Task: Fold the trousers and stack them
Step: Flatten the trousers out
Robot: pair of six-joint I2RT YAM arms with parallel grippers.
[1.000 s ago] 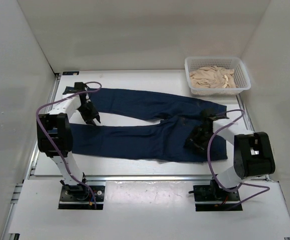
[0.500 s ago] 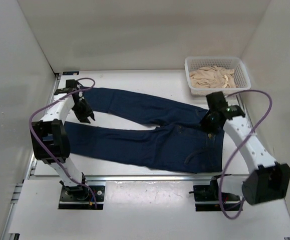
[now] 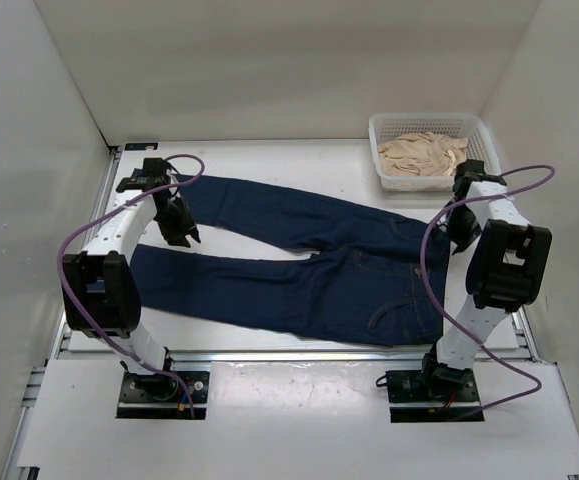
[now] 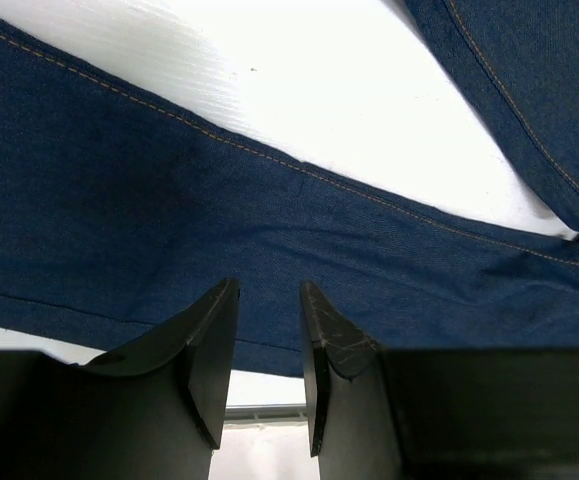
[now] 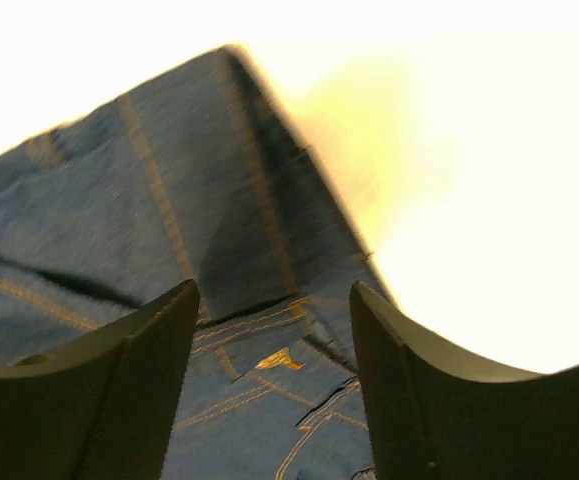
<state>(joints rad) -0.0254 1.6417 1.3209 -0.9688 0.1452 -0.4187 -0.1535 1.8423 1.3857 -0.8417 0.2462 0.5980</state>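
The dark navy trousers [image 3: 299,285] lie spread flat on the white table, legs pointing left and waist at the right. My left gripper [image 3: 186,234] hovers over the near leg near its cuff end. In the left wrist view its jaws [image 4: 269,300] stand a little apart with nothing between them, just above the denim [image 4: 119,220]. My right gripper [image 3: 456,240] is at the far right corner of the waist. In the right wrist view it [image 5: 274,300] stands open above the waistband [image 5: 169,200], holding nothing.
A white mesh basket [image 3: 482,172] with beige cloth [image 3: 424,155] stands at the back right, close behind the right arm. White walls enclose the table on three sides. A metal rail [image 3: 289,355] runs along the near edge.
The right gripper left the near waist area, shut briefly, reopened and swung to the waist's far right corner. The bunched waist now lies flat. The left gripper shifted slightly.
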